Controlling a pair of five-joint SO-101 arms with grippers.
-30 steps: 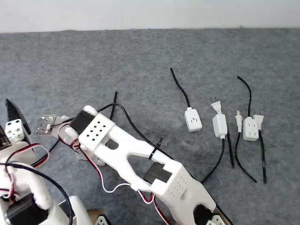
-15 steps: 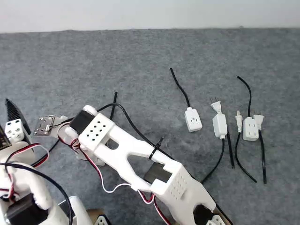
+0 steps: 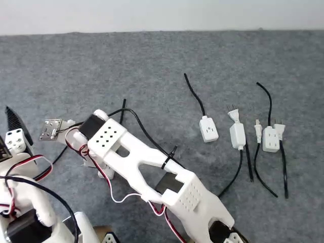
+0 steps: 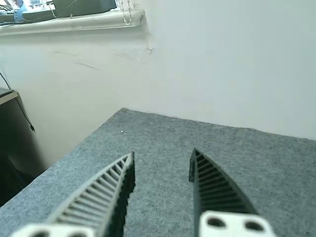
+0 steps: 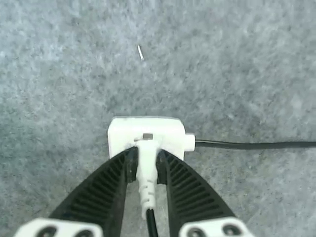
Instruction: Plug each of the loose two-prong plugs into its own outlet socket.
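Plug [image 5: 146, 178], white, pinched by right gripper [image 5: 145, 154] (ribbed black) at boxy socket [image 5: 126, 132]; left gripper [image 4: 162, 169] agape.

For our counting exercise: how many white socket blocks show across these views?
4. Three lie on the carpet: left block, middle block, right block. A fourth block lies at the right claw, which grips a plug held over it. More may hide under the arm.
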